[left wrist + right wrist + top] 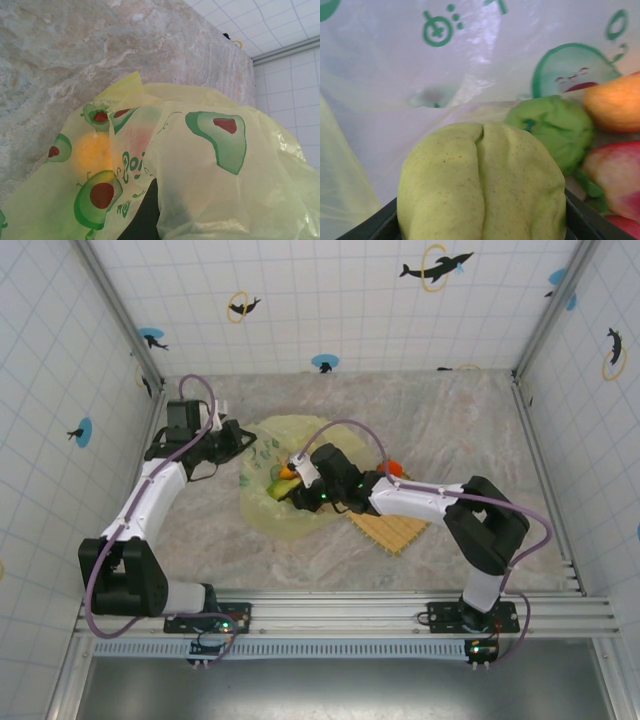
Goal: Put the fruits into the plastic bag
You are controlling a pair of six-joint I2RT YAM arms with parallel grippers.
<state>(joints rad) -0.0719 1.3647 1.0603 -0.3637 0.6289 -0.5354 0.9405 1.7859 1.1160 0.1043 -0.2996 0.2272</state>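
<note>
- The left gripper (243,441) has its jaws clenched on the rim of the plastic bag (275,430), which lies mid-worktop (460,420).
- The right gripper (292,480), inside the bag, has its jaws grasping a pale green fruit (480,185), beside a darker green fruit (552,127), an orange fruit (615,102) and a red fruit (615,170).

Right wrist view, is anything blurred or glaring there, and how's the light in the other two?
Right wrist view: the pale green fruit is sharp, the plastic bag behind it soft with a white glare patch. Left wrist view: light shines through the bag, a yellow-orange fruit glowing hazily. Top external view: even light, faint shadows.
</note>
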